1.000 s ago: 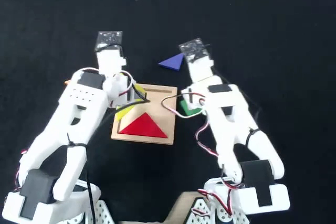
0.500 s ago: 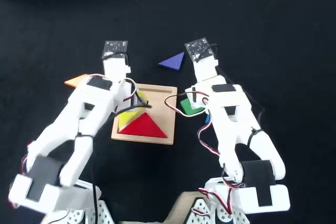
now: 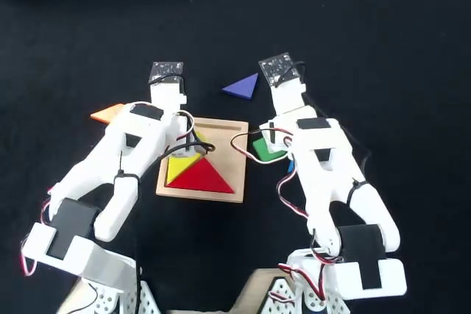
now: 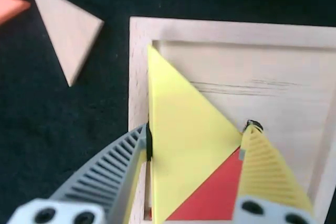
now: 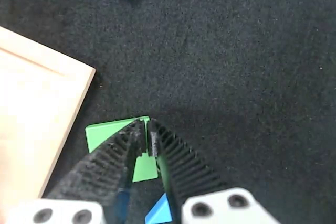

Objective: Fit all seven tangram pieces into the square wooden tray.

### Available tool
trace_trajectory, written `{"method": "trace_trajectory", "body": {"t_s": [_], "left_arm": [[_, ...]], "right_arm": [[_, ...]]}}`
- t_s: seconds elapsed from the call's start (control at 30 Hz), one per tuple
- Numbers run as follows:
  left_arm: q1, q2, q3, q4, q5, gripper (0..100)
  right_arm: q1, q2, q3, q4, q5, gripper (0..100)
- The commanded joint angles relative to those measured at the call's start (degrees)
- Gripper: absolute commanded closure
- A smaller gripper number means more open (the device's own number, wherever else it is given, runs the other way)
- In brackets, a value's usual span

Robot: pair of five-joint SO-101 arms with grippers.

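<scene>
The square wooden tray (image 3: 229, 126) lies between the two arms, with a red triangle (image 3: 201, 177) in its near part. A yellow triangle (image 4: 181, 129) lies against the tray's left wall (image 4: 137, 77), touching the red one (image 4: 210, 198). My left gripper (image 4: 199, 129) is open around the yellow triangle, one finger at each edge. My right gripper (image 5: 147, 125) is shut with nothing in it, its tips just over a green piece (image 5: 107, 132) on the cloth beside the tray's right edge (image 5: 79, 103).
A violet-blue triangle (image 3: 241, 87) lies beyond the tray. An orange piece (image 3: 107, 114) and a plain wooden triangle (image 4: 65, 27) lie off the tray's left side. A small blue piece (image 5: 160, 213) sits next to the green one.
The left arm has come down over the tray and the yellow triangle now lies lower, flat beside the red one. The right arm shifted only slightly.
</scene>
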Motion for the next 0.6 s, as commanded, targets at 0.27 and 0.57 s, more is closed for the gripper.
{"method": "trace_trajectory", "body": {"t_s": [0.27,0.57], "left_arm": [[-0.66,-0.62,-3.12,1.76,0.09,72],[-0.84,-0.88,-3.38,4.13,0.53,64]], "right_arm": [[0.26,-2.68,-1.98,-1.05,0.00,98.4],[0.26,-2.68,-1.98,-1.05,0.00,98.4]]}}
